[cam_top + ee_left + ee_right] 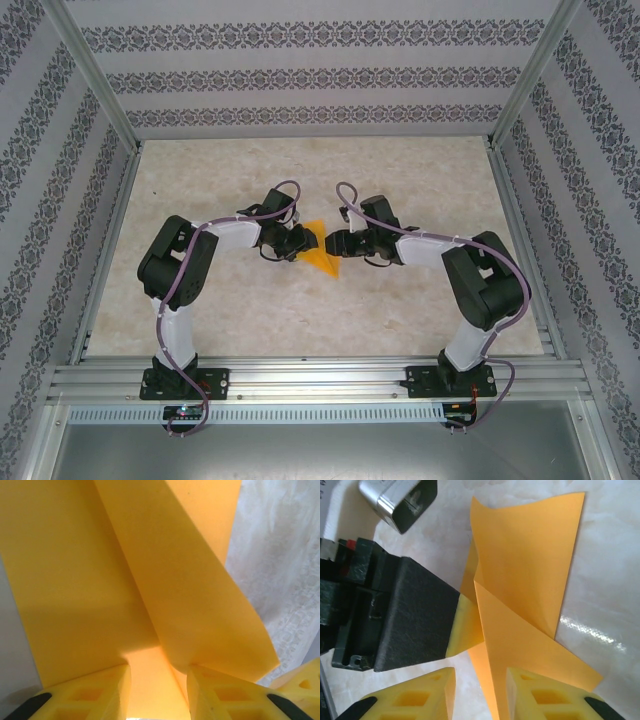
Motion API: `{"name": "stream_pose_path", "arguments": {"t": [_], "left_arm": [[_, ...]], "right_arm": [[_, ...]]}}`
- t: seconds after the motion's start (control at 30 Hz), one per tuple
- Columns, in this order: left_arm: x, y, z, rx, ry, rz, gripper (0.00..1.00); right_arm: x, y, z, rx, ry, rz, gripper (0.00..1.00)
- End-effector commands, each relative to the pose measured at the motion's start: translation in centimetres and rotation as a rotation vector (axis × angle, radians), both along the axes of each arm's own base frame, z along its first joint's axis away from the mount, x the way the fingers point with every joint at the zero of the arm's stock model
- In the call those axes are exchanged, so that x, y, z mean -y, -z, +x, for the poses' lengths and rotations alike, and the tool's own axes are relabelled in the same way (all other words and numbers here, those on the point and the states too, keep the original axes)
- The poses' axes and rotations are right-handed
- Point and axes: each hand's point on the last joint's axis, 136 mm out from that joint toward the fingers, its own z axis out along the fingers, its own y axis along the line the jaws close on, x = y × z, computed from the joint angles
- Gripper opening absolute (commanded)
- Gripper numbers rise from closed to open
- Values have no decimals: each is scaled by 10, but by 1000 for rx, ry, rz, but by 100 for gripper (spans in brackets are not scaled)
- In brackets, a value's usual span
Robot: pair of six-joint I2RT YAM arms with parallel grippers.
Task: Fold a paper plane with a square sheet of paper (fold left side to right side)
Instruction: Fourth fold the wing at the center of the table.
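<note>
Mid tabletop (300,310), between the left hand (159,690) and right hand (481,690), the orange paper (322,255) lies half folded, one flap up. Both hands are loose, gripping nothing. Next, I think, press that flap flat.

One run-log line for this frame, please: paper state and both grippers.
paper: orange sheet partly folded, flap raised | left gripper: open, paper in gap | right gripper: open, paper edge in gap | place: mid table

Bright orange paper (322,254) on a beige marbled table (420,310) — grey floral-striped walls (300,80).
</note>
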Motion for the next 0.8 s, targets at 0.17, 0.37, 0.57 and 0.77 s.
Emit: {"name": "stream_pose_path", "arguments": {"t": [0.17, 0.37, 0.57, 0.77], "left_arm": [[3, 4, 1, 0, 1, 12, 37], [3, 4, 1, 0, 3, 14, 37], [3, 3, 1, 2, 2, 14, 37], [2, 3, 0, 1, 3, 18, 37]], "right_arm": [[-3, 29, -15, -24, -34, -109, 33], [-7, 40, -18, -33, -51, -157, 33], [-11, 42, -20, -32, -63, -167, 26], [-14, 38, -16, -25, -65, -156, 14]]}}
